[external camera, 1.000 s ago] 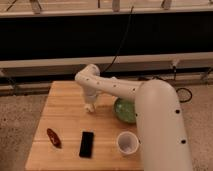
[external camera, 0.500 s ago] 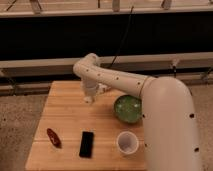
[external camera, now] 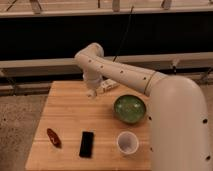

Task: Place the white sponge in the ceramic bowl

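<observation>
The ceramic bowl (external camera: 130, 108) is green and glossy and sits on the right half of the wooden table (external camera: 67, 112). My white arm reaches from the lower right up and over to the back of the table. My gripper (external camera: 91, 92) points down well above the tabletop, left of and behind the bowl. I cannot make out the white sponge on its own; a pale patch at the gripper's tip may be it.
A white elongated object (external camera: 109, 84), likely the plastic bottle, lies just right of the gripper. A white cup (external camera: 127, 142) stands in front of the bowl. A black phone (external camera: 86, 144) and a red object (external camera: 53, 137) lie at the front left.
The arm has swung up, uncovering the whole bowl. The gripper has risen at about the same place near the back of the table.
</observation>
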Robot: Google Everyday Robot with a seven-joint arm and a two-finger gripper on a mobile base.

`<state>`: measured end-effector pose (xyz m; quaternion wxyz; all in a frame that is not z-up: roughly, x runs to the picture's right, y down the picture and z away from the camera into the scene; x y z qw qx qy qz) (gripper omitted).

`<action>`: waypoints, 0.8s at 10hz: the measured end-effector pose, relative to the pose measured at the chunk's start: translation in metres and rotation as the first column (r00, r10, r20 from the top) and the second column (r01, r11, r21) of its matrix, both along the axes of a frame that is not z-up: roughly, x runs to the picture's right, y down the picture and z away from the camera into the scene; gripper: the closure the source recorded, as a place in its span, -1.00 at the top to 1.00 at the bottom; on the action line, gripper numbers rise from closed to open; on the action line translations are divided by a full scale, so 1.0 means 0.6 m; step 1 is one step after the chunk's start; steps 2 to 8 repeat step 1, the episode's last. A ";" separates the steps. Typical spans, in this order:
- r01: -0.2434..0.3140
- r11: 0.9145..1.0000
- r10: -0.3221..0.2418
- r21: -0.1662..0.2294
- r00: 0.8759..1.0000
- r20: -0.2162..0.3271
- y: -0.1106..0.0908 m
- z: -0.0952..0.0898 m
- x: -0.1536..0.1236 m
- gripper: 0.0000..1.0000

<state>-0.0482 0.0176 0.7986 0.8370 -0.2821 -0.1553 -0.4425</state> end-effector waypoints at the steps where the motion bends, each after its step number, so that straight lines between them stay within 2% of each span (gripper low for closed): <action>1: -0.013 1.000 0.013 -0.003 1.000 -0.003 -0.005 -0.008 0.015 -1.00; 8: -0.013 1.000 0.013 -0.003 1.000 -0.003 -0.005 -0.008 0.015 -1.00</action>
